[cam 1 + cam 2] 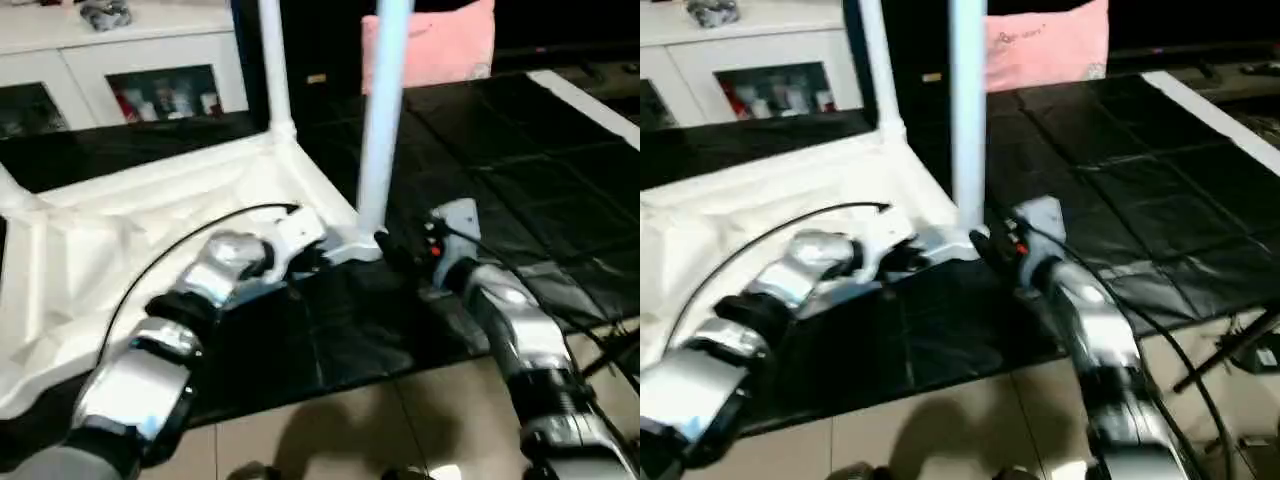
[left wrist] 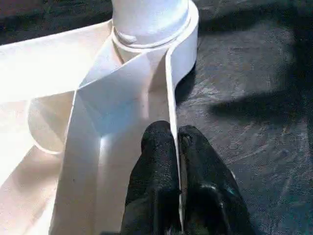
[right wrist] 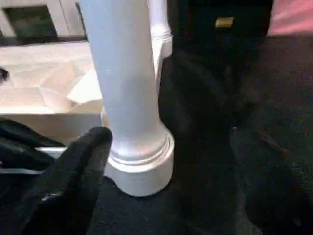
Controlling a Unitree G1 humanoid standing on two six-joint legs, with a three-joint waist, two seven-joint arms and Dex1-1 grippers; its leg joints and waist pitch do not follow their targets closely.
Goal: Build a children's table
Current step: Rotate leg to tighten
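The white tabletop [image 1: 120, 230] lies underside up on the black mat [image 1: 520, 160]. One white leg [image 1: 383, 120] stands upright in the near right corner socket [image 3: 142, 171]. A second leg [image 1: 272, 60] stands in the far corner. My left gripper [image 1: 300, 262] is shut on the tabletop's thin rim [image 2: 171, 73] just short of that near socket, one finger on each side of the wall. My right gripper [image 1: 395, 250] sits low beside the base of the near leg [image 3: 124, 73], open. One black finger [image 3: 73, 186] stands next to the socket, apart from the leg.
A white cabinet [image 1: 150, 60] with glass doors stands behind the tabletop. A pink cushion-like thing [image 1: 440, 45] lies at the back of the mat. Tiled floor [image 1: 350, 430] runs along the mat's near edge, with black cables [image 1: 610, 340] at the right.
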